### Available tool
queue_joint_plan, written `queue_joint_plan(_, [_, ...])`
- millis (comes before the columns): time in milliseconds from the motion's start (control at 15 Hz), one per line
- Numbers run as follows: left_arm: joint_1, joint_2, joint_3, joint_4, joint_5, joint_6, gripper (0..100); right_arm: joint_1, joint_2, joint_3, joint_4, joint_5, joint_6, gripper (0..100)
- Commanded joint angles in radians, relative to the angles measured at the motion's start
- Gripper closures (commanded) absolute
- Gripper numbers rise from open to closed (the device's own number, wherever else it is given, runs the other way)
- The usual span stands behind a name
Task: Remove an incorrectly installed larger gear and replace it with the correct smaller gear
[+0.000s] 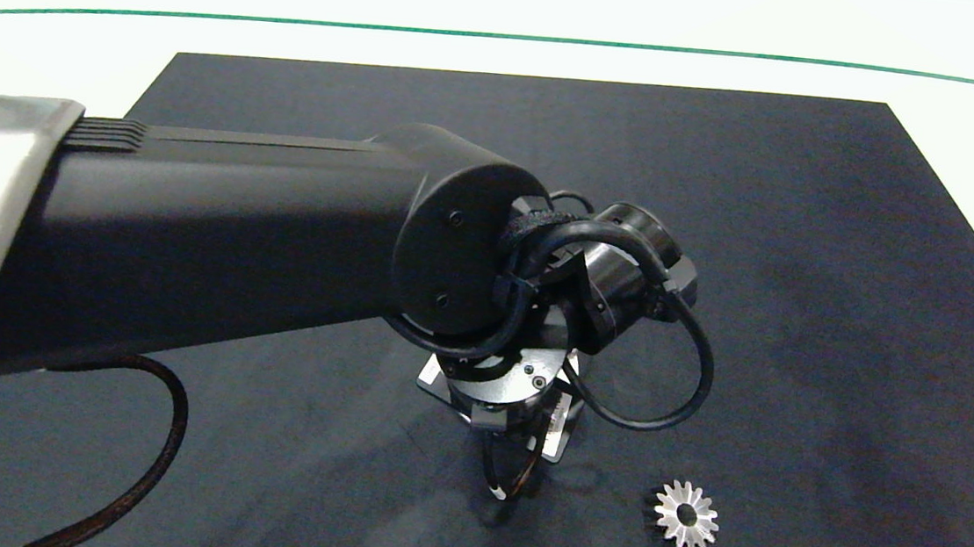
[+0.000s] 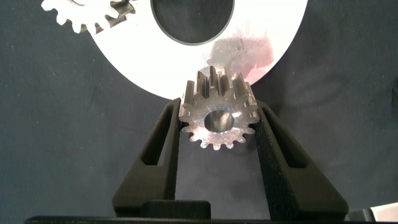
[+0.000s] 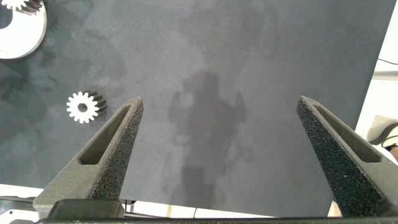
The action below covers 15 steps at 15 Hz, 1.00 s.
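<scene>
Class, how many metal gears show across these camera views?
3: the smaller gear in the left pincer, the larger gear loose on the mat, one gear on the white plate; more may be hidden.

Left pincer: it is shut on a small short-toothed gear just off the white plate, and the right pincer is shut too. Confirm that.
Not quite. The left pincer is indeed shut on the smaller gear at the edge of the white plate, as the left wrist view shows. But the right pincer is open: the right wrist view shows its fingers spread wide over the dark mat, holding nothing.
</scene>
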Motion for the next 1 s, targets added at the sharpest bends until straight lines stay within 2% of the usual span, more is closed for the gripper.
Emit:
queue_joint_plan(67, [0.000,0.020,-0.017,0.006,0.003,-0.001,81,0.002,0.002,0.003,0.007,0.001,-0.003,0])
queue_joint_plan(200, [0.000,0.029,-0.017,0.006,0.003,-0.001,81,0.002,0.000,0.004,0.007,0.004,-0.015,0])
queue_joint_plan(667, [0.001,0.025,-0.017,0.006,0.003,-0.018,81,0.000,0.000,0.004,0.007,0.011,-0.017,0])
queue_joint_plan(733, [0.000,0.025,-0.017,0.009,0.003,-0.018,0,0.000,0.000,0.004,0.007,0.011,-0.017,0])
queue_joint_plan(1000, [0.000,0.025,-0.017,0.006,0.003,-0.022,0,0.000,0.000,0.004,0.007,0.011,-0.017,0])
